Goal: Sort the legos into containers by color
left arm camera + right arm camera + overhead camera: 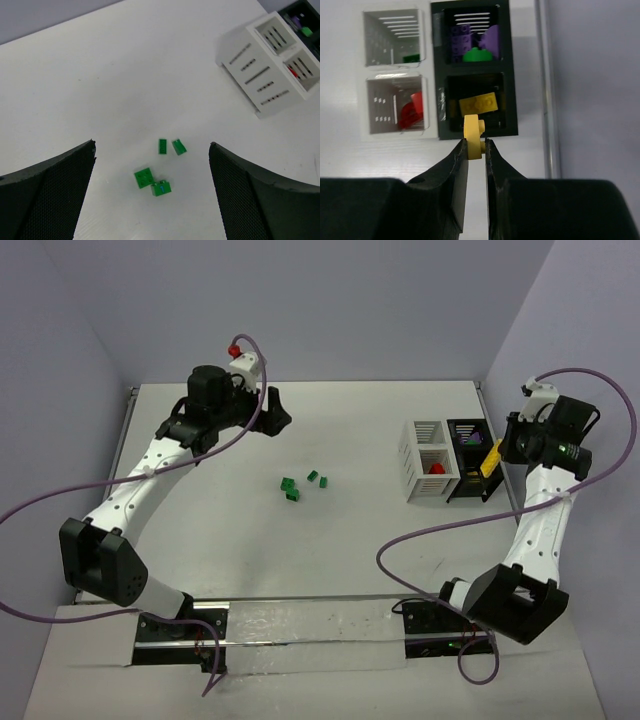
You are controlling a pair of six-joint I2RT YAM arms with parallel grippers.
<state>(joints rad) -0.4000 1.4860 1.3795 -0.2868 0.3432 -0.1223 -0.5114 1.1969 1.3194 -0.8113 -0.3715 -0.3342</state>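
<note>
Yellow lego (472, 131) clamped in the right end effector (475, 143), just over the black tray (510, 75); four green legos (144, 178) lie on the worktop (350, 420) well left of that tray, under the spread-apart left end effector (152, 146).

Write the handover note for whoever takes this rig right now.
Left gripper: open, above four green legos loose on the table.
Right gripper: shut on a yellow lego, by the black tray.
Done: red lego in the white box; purple legos and a yellow brick in the tray; a green piece lies with the purple.
Left: drop the yellow, sort the greens.
</note>
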